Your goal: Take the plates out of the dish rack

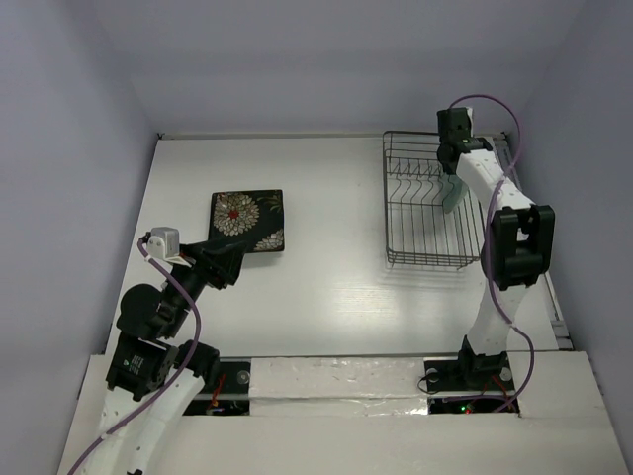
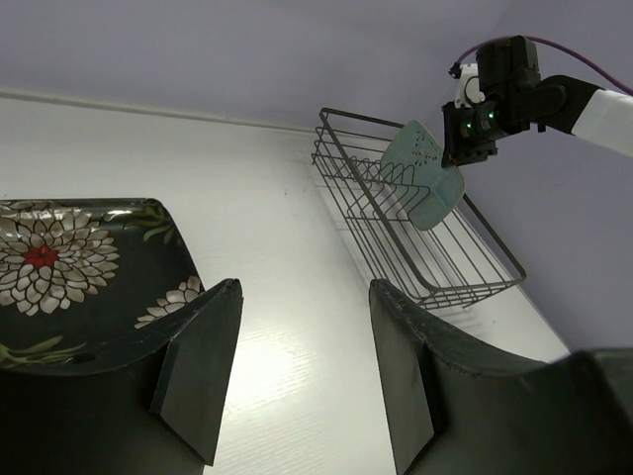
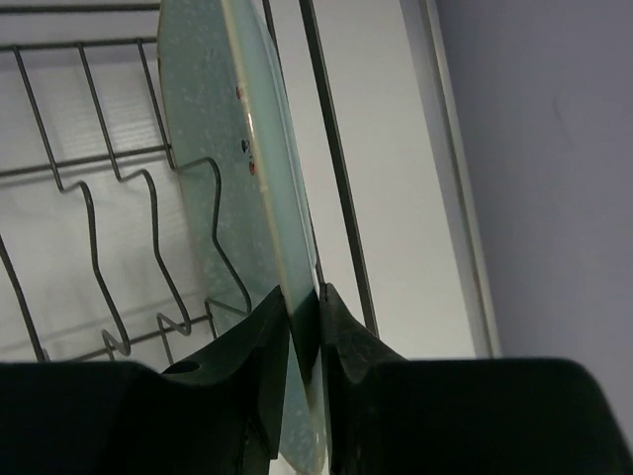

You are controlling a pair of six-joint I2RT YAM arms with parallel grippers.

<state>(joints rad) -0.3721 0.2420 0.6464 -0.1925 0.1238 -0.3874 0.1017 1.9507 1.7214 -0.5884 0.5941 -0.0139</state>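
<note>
The pale mint-green plate (image 3: 213, 129) stands on edge among the prongs on the right side of the dark wire dish rack (image 1: 415, 203). My right gripper (image 3: 305, 297) is shut on its rim, one finger on each face. From the left wrist view the mint-green plate (image 2: 423, 178) leans over the dish rack (image 2: 396, 247) under the right gripper (image 2: 470, 134). A square black plate with white-gold flowers (image 1: 247, 220) lies flat on the table at the left. My left gripper (image 2: 302, 297) hovers open at that flowered plate's (image 2: 69, 272) near right corner, holding nothing.
The rack sits at the table's far right, close to the back wall and the right edge (image 1: 554, 297). Pale lavender walls enclose the table at the back and on both sides. No other plate shows in the rack.
</note>
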